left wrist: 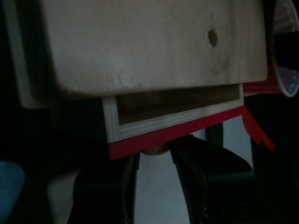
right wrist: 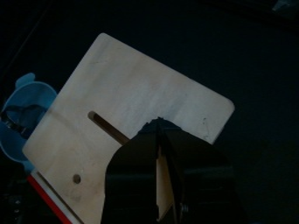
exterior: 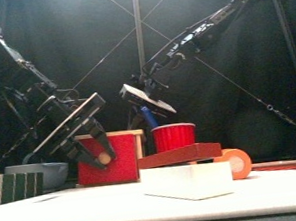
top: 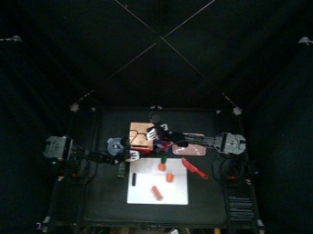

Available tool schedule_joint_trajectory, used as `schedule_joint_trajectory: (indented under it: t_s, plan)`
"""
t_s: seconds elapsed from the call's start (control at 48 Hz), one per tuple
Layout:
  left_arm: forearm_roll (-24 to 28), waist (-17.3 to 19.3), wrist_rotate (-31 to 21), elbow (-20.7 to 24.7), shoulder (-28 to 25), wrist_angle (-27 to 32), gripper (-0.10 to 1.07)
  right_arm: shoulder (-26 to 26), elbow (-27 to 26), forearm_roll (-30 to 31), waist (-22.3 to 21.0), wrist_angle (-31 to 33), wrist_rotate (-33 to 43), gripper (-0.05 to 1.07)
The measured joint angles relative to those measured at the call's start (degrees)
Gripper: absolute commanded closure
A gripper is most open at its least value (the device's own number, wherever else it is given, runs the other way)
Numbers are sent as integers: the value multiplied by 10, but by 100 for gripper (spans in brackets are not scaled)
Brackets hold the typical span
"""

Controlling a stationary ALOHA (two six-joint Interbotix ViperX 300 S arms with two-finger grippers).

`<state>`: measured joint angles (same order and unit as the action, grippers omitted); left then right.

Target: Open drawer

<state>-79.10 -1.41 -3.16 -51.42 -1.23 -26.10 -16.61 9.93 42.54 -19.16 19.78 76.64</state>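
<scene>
While black curtains [top: 73, 55] enclose it, the table [top: 208, 196] holds a drawer box [top: 145, 137].

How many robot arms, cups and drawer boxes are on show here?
Arms: 2, the left arm and the right arm
Cups: 1, the red cup
Drawer boxes: 1, the drawer box
Total: 4

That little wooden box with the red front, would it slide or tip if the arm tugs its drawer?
The wooden box looks small and probably light, so a tug might drag it along. The right tool rests on its top, likely steadying it. Its squat, stiff shape suggests it won't tip easily.
</scene>
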Motion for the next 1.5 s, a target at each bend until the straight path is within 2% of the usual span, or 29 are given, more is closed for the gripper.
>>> schedule_joint_trajectory:
  t_s: [0.688, 1.042, 1.208, 1.375, 1.5]
  plan:
    - [-69, -98, -1, -3, 2, -43, 32, 4, 2, -15, 15, 13, -1, 100]
    - [-80, -120, -2, -2, 2, -51, 30, 5, 4, -16, 16, 14, -1, 100]
    - [-80, -122, -1, -1, 2, -57, 22, 5, 4, -17, 16, 14, -1, 100]
    - [-80, -122, -1, -2, 2, -63, 7, 5, 4, -17, 16, 14, 0, 100]
    - [-80, -123, -1, -1, 2, -63, 2, 5, 5, -17, 16, 14, 0, 100]
